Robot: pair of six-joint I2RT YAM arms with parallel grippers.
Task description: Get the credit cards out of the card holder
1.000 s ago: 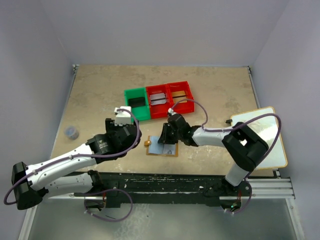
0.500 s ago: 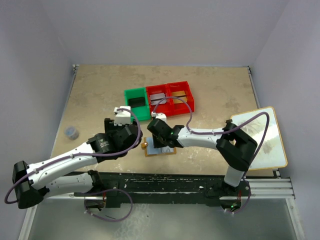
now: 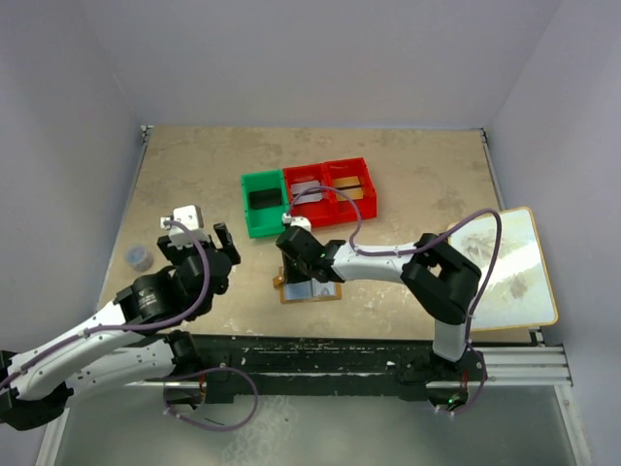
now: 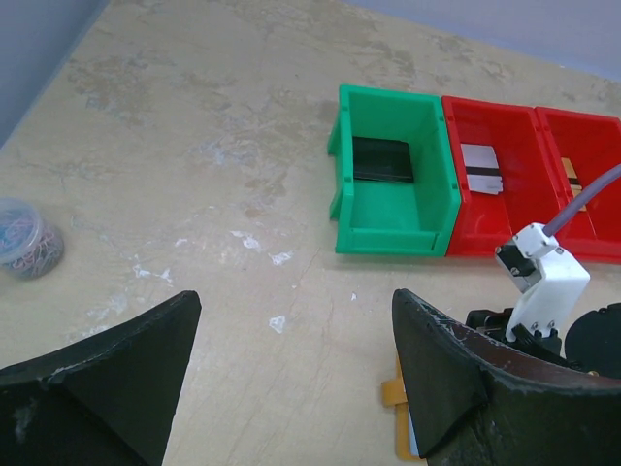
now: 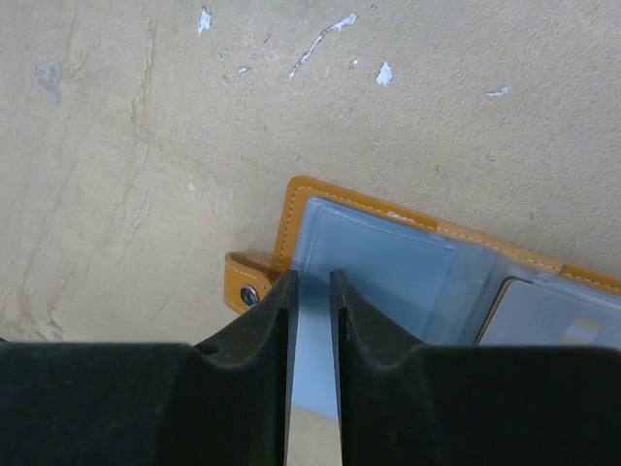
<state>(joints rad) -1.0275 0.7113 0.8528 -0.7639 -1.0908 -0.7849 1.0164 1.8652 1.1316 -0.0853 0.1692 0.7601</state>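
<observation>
From above, the card holder is lying open on the table. The right gripper is hanging over its left end. The left gripper is hovering well left of the card holder, jaws spread. The green bin and two red bins are sitting beyond the card holder.

In the left wrist view, the left gripper is gaping wide with nothing between its fingers. Only an orange edge of the card holder is showing. Beyond it, a black credit card is lying in the green bin, and a pale credit card in the nearest red bin.

In the right wrist view, the right gripper is poised over the card holder's left pocket, its fingers leaving a narrow slit. I cannot tell whether it is pinching anything. Another credit card is sitting in the right pocket.
</observation>
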